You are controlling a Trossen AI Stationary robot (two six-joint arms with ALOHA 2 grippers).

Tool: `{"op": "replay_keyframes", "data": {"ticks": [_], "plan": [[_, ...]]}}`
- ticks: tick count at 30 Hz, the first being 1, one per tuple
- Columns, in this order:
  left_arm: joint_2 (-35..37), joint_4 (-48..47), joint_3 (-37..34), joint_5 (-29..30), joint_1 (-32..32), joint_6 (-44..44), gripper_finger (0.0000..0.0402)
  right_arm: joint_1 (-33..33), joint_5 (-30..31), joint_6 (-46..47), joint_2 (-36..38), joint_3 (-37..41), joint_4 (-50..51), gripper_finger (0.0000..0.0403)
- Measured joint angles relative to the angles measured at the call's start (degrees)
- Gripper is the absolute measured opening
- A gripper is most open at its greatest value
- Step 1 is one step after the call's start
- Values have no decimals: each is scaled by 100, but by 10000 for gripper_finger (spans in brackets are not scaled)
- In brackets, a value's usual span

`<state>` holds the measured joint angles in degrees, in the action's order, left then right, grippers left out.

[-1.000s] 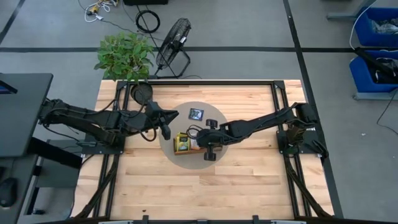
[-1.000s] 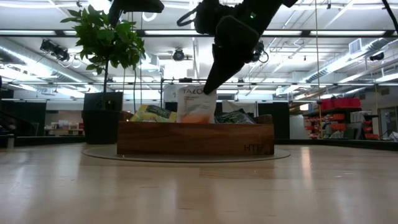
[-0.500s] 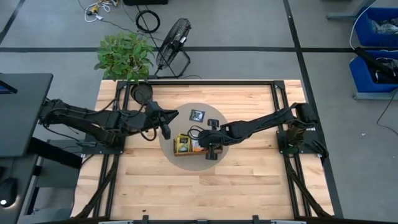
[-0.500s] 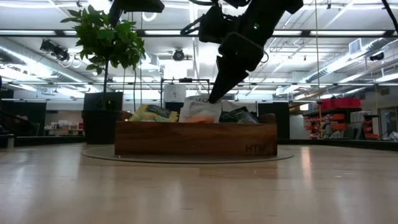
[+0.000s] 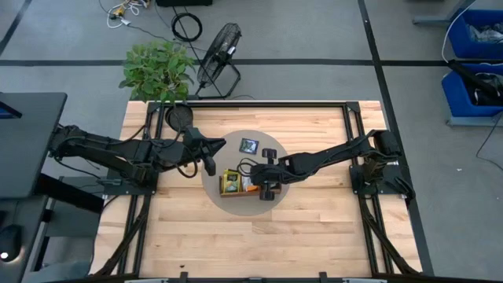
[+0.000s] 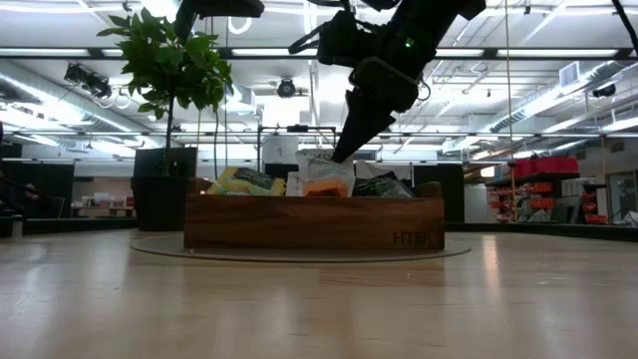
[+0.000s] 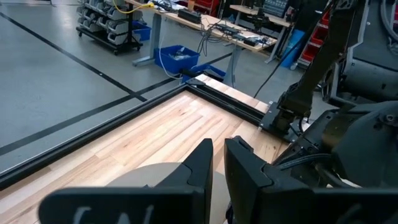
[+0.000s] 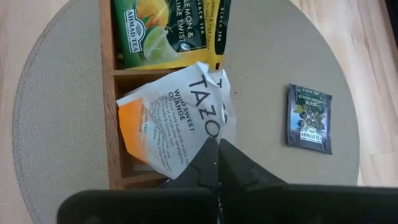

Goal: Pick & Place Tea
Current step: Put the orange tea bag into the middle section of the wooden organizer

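Note:
A brown wooden tray (image 5: 236, 192) stands on a round grey mat (image 5: 232, 149) at mid table. Yellow-green tea packets (image 8: 155, 31) lie in one end compartment. A white and orange tea packet (image 8: 168, 124) lies crumpled over the middle compartment, with my right gripper (image 8: 217, 146) shut on it from above. A dark blue tea packet (image 8: 309, 118) lies flat on the mat beyond the tray. My left gripper (image 5: 211, 163) hovers left of the tray, clear of everything, with a narrow gap between its fingers (image 7: 205, 162). My right gripper pinches the white and orange packet's upper white edge (image 8: 210, 132) between its two fingertips. The fingers (image 6: 349, 140) slant down from above, from the table's right. The packet leans below them, bent, its lower orange part (image 6: 321, 186) down in the tray's middle compartment.
A potted plant (image 5: 157, 71) and a fan (image 5: 218, 49) stand past the table's far left corner. Black frame rails (image 5: 259, 103) run along the table's far edge and sides. Bare wood (image 5: 259, 236) stretches from the mat to the near edge.
My right gripper has tipped and rolled a little while staying over the tray. The white and orange packet, which stood tall above the tray wall, has sunk lower into the middle compartment and now leans bent over.

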<state>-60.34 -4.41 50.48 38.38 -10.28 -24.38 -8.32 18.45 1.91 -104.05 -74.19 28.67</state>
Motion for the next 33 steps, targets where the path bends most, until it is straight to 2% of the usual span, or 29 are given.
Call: {"op": "replay_keyframes", "data": {"ticks": [6, 21, 33], "plan": [[0, 22, 0, -1, 0, 0, 46, -33, -195, 72, 0, 0, -37, 0], [0, 85, 0, -3, 0, 0, 46, -228, -210, 213, 4, -2, -48, 3], [0, 83, 0, -3, 0, -2, 46, -188, -754, 210, 50, -9, -175, 8]]}}
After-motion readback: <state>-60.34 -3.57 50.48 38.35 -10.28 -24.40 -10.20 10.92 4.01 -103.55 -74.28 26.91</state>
